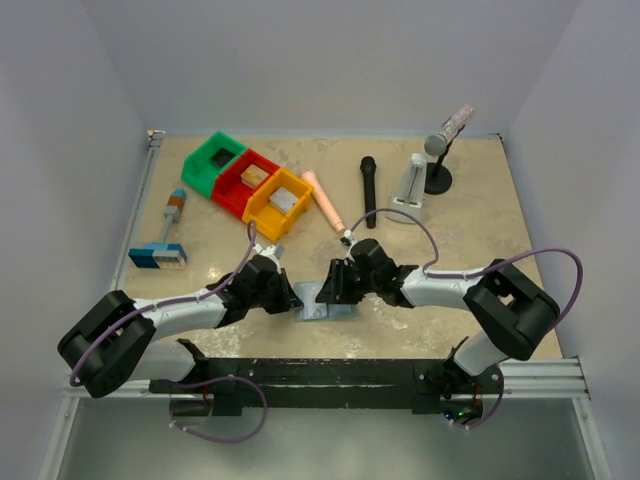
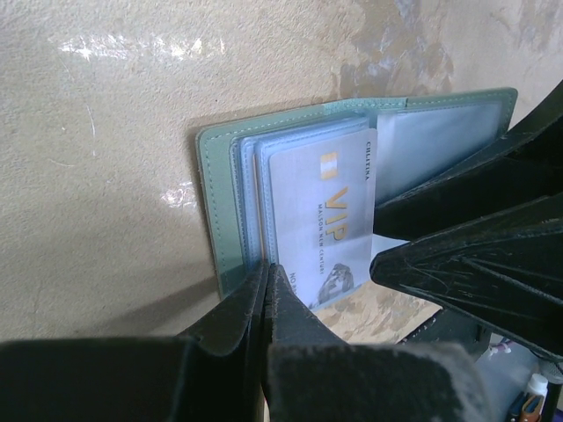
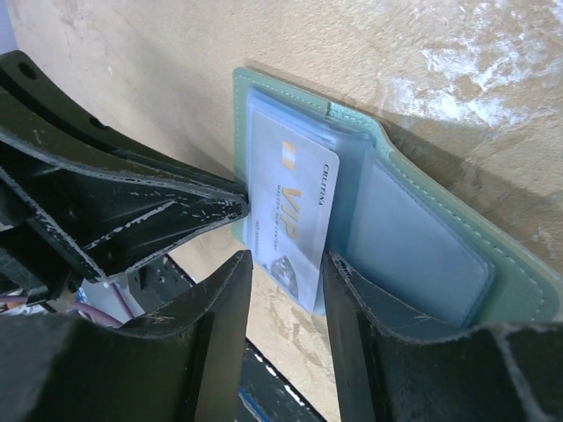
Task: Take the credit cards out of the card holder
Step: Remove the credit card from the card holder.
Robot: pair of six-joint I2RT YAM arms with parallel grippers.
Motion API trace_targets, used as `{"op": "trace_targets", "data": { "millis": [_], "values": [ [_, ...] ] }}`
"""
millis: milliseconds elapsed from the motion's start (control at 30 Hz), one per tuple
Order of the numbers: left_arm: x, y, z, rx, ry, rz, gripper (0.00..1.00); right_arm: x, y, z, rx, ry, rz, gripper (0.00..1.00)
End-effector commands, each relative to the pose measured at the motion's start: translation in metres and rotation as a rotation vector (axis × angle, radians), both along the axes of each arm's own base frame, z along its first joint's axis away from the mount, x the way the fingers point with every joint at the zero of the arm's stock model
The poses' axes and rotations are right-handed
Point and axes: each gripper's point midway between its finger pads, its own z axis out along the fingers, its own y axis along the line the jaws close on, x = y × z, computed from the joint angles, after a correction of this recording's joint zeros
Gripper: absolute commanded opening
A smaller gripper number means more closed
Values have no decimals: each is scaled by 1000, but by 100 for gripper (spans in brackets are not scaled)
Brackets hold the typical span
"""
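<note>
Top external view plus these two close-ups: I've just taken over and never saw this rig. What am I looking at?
The top view looks down on two robot arms bolted at the near edge of the table; the close-ups come from cameras on their wrists. Between them lies the open card holder with a credit card in its pocket. The left gripper is shut, its tip at the holder's edge. The right gripper is open, straddling the card's end. Further back stand three coloured bins.

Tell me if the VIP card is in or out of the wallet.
In: the card lies within the open wallet's edges, in its pocket.
</note>
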Motion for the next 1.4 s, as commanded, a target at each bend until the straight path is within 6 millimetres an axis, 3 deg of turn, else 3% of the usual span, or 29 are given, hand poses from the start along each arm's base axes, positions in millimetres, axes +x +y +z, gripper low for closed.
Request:
{"op": "trace_targets", "data": {
  "millis": [0, 400, 800, 1367],
  "values": [
    [-4, 12, -15, 51, 21, 23, 0, 1, 9, 20, 79, -27, 17, 42],
    [-4, 11, -16, 47, 24, 21, 0, -2, 15, 20, 124, -13, 39, 40],
    [-7, 6, -17, 25, 34, -1, 0, -5, 25, 33, 217, -29, 74, 41],
    [-8, -7, -13, -30, 37, -45, 0, -6, 33, 31, 212, 5, 119, 41]
  ]
}}
